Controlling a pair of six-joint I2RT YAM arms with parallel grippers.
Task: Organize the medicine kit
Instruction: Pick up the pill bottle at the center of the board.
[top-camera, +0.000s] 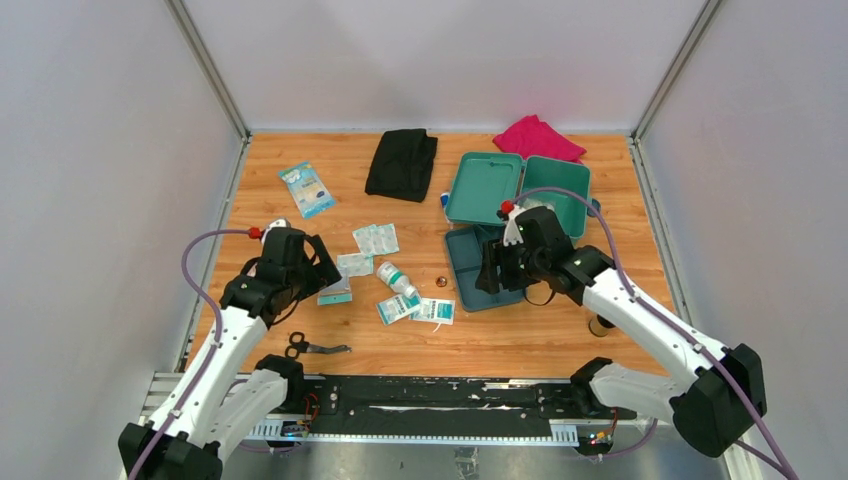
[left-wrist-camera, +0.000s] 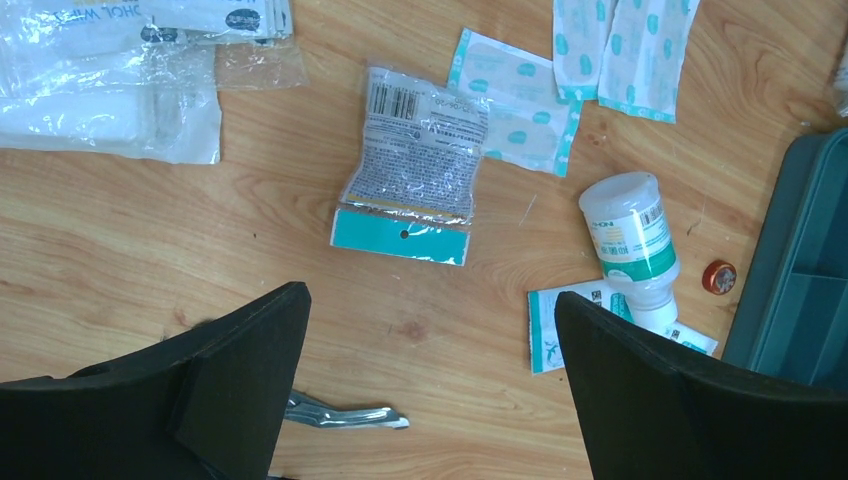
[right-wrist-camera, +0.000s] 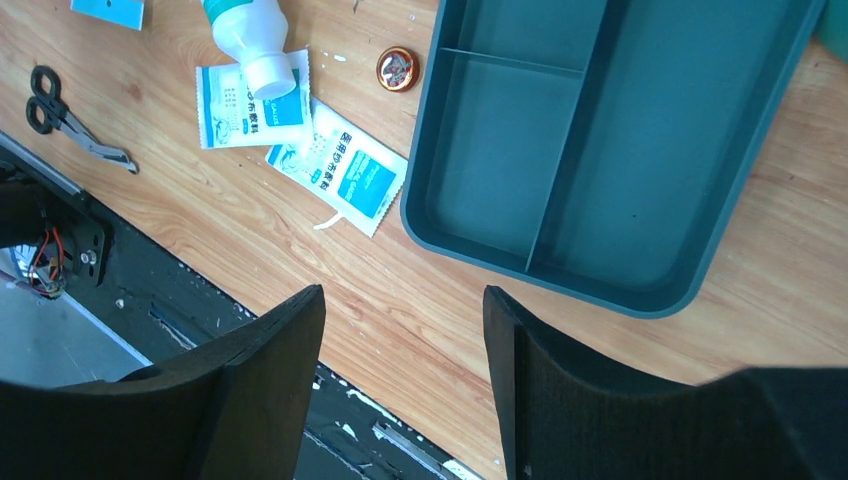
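Observation:
The teal medicine kit (top-camera: 555, 190) stands open at the back right, its lid (top-camera: 483, 187) laid flat to the left. Its three-compartment inner tray (top-camera: 462, 262) lies on the table in front of it; it also shows in the right wrist view (right-wrist-camera: 600, 150). My right gripper (top-camera: 492, 272) hovers open and empty over the tray's near edge (right-wrist-camera: 405, 300). My left gripper (top-camera: 322, 268) is open and empty (left-wrist-camera: 430, 305) above loose supplies: a white bottle (left-wrist-camera: 632, 240), a barcode packet (left-wrist-camera: 415, 160), plasters (left-wrist-camera: 515, 100) and sachets (right-wrist-camera: 340, 165).
Scissors (top-camera: 312, 347) lie near the front edge. A small round copper tin (right-wrist-camera: 397, 68) sits left of the tray. A black cloth (top-camera: 402, 160) and a pink cloth (top-camera: 538, 138) lie at the back. A blue-white packet (top-camera: 307, 189) is at the back left.

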